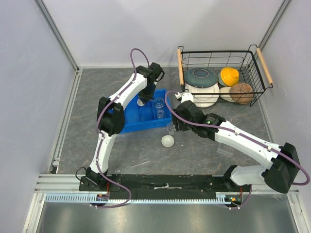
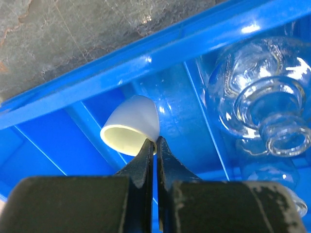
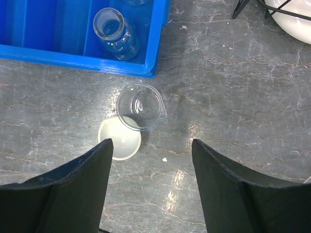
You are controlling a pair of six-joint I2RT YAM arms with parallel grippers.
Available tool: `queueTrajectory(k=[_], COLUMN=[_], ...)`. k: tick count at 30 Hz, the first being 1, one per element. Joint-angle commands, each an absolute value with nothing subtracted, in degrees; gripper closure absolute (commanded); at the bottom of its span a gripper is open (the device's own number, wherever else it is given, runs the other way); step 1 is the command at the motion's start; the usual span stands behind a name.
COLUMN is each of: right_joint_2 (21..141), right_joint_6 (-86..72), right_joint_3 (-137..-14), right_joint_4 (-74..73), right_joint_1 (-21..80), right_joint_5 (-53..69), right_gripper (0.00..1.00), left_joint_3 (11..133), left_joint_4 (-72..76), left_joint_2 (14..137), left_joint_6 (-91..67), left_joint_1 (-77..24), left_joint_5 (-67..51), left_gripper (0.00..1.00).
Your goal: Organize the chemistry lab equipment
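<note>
The left gripper [image 2: 156,143] is closed, and its two tips pinch the rim of the tiny white cup [image 2: 130,125]. The cup is tilted, with its mouth turned toward the wrist camera, and it is inside a compartment of the blue tray [image 1: 130,122]. In the next compartment to the right lie two glass flasks [image 2: 260,97], one behind the other, both clear and with narrow necks.

The right gripper [image 3: 151,145] is wide apart and holds nothing. It hangs over the bench [image 3: 233,121], just in front of the tray's near corner. Below it stands a clear beaker [image 3: 140,107], upright, close to the wall of the tray but apart from it. The white round dish [image 3: 119,141] lies on the bench just beside the beaker. In the wrist view their edges overlap, so I cannot tell if they touch.

At the far right of the bench is a wire basket [image 1: 255,58] with wooden handles, which contains ceramic bowls [image 1: 200,76] and plates.
</note>
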State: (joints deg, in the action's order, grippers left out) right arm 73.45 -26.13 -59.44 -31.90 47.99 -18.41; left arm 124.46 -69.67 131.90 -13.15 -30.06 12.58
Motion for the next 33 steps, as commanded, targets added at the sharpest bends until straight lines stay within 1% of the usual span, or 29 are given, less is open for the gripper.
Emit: queueTrajectory(k=[1,2,4,12,15,16,18,19,22,28,33], right_joint_2=[72.33,72.16,72.33,72.77,72.95,73.04,73.04,73.04,73.04,72.95,72.86], right_joint_6=[-26.01,-25.93,-25.84,-25.66,-25.66,-25.66,-25.58,-25.58,-25.58,-25.66,-25.05], right_joint_3=[-59.33,-59.33,-59.33,-59.15,-59.15,-59.15,-59.15,-59.24,-59.24,-59.5,-60.64], right_joint_4=[-30.15,-30.15,-30.15,-29.79,-29.62,-29.53,-29.44,-29.44,-29.44,-29.53,-30.32], right_joint_1=[47.72,47.81,47.73,47.72,47.64,47.72,47.64,47.64,47.64,47.55,47.55], right_joint_5=[-18.28,-18.37,-18.37,-18.19,-17.93,-17.93,-17.84,-17.75,-17.49,-17.14,-16.79], right_gripper=[0.26,0.26,0.26,0.25,0.25,0.25,0.25,0.25,0.25,0.25,0.24], left_joint_3=[130.51,130.95,131.83,133.06,133.68,133.77,134.38,134.56,135.7,135.97,135.7], left_joint_4=[-73.39,-73.48,-73.91,-74.88,-75.15,-75.15,-75.15,-75.06,-75.15,-75.15,-74.36], left_joint_2=[135.17,136.05,136.67,138.87,139.13,139.13,139.22,139.13,139.48,138.69,135.36], left_joint_6=[-10.37,-10.2,-10.11,-9.49,-9.41,-9.4,-9.32,-9.49,-9.23,-9.93,-10.55], left_joint_1=[-30.41,-30.41,-30.41,-30.41,-30.41,-30.41,-30.5,-30.41,-30.41,-30.59,-31.11], left_joint_5=[14.24,13.98,13.8,14.06,14.24,14.41,14.41,14.41,14.59,15.12,13.54], left_gripper=[0.95,0.91,0.89,0.84,0.78,0.74,0.7,0.66,0.62,0.61,0.61])
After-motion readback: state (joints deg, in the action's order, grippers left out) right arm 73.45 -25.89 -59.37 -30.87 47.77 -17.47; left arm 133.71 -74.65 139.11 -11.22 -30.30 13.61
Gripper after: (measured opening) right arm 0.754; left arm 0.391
